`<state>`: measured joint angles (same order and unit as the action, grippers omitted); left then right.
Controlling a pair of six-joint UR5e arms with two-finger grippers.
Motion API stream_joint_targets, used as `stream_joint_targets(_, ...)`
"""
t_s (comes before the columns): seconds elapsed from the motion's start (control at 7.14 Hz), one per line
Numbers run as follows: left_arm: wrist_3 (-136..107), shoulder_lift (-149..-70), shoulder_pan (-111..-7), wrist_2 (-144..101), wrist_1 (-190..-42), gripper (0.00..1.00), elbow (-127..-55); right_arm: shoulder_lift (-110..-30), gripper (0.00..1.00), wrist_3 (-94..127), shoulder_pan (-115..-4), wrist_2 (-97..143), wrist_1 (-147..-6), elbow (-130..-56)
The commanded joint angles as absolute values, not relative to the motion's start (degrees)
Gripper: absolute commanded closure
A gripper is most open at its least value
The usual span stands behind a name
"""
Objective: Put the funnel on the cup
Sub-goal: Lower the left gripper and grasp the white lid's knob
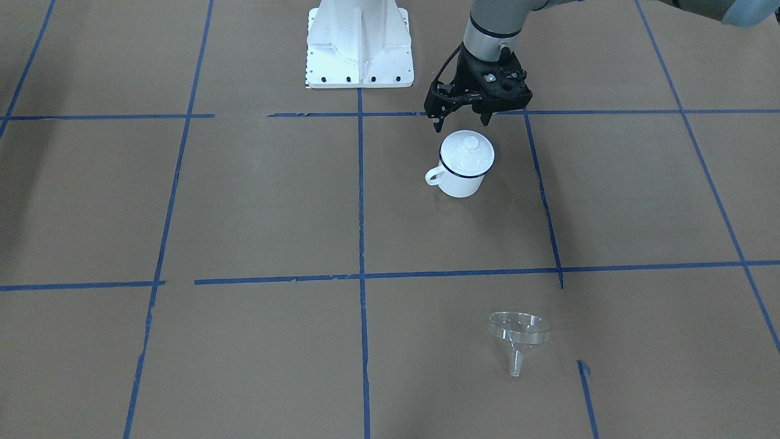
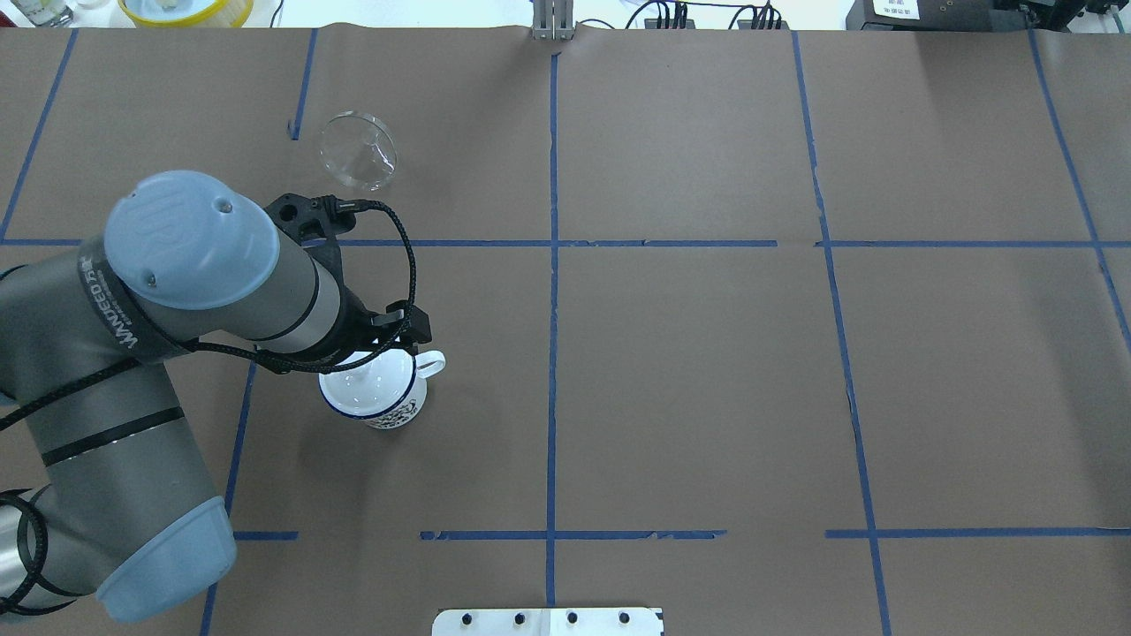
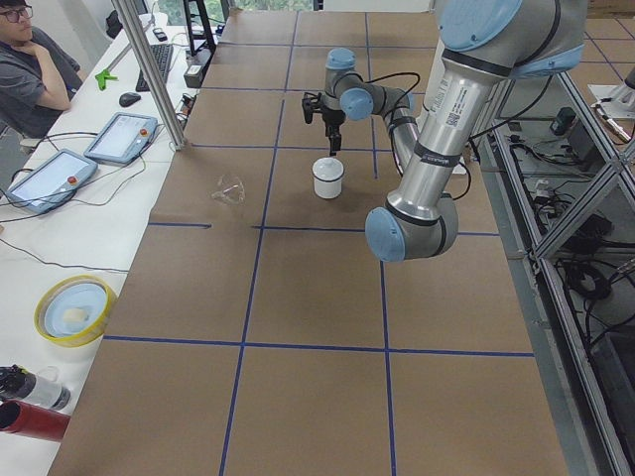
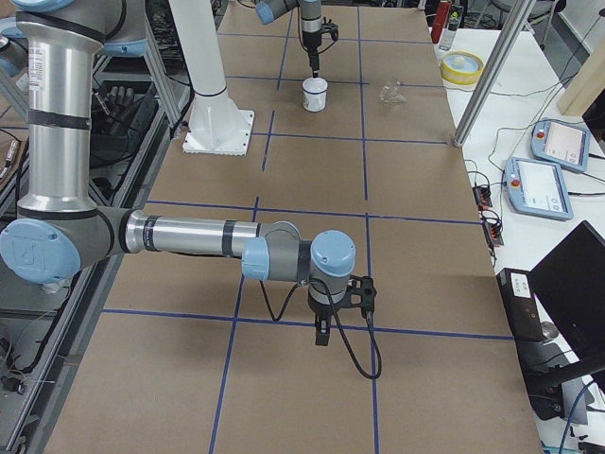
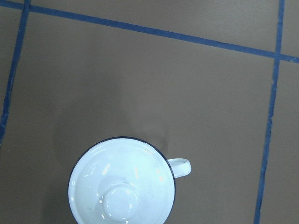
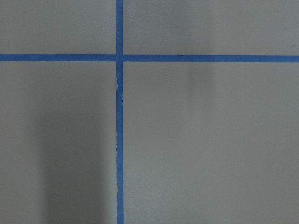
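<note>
A table [image 1: 640, 201] covered in brown paper, marked into large squares by blue tape lines [image 1: 361, 201]. The robot's white mounting base [image 1: 359, 42] stands at the middle of the robot's edge. In the left side view an operator [image 3: 30, 69] sits beyond the far edge, with two teach pendants [image 3: 119, 137] and a yellow bowl [image 3: 74, 309] on a white bench beside the paper.

On the robot's left half of the table stands the cup [image 1: 460, 180], a white enamel mug with a dark blue rim, upright, its small loop handle pointing toward the table's middle. A round white lid [image 1: 468, 152] with a knob sits on it and covers the whole mouth.

The funnel [image 1: 519, 335], clear plastic, lies tipped on its side on the paper farther from the robot than the cup, well apart from it, its spout pointing toward the far edge.

The left gripper [image 1: 460, 124] hangs above the cup, slightly to the robot's side of it, pointing down. Its two black fingers are spread apart, with nothing between them and not touching the lid.

The right gripper [image 4: 321, 333] hangs well above bare paper at the right end of the table, well away from cup and funnel. Its fingers are apart.
</note>
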<state>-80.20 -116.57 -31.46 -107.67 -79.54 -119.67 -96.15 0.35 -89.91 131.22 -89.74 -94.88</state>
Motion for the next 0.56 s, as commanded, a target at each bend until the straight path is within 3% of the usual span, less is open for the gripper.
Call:
stream_joint_targets(0.0,-80.9,-113.0,-30.6,-104.4,-84.7,0.0,-118.4,-96.2,0.0,0.4,-89.9,131.2,-89.7,-94.8)
stream_joint_targets(0.28,-80.6,-112.2,-30.6,-104.5,-88.3,0.07,-117.7,-96.2,0.0,0.4,-89.9,131.2,-89.7,-94.9)
stream_joint_targets(0.42,-80.4,-112.2,-30.6,-104.4,-88.3,0.2,-117.6,-96.2,0.0,0.4,-89.9,131.2,-89.7,-94.9)
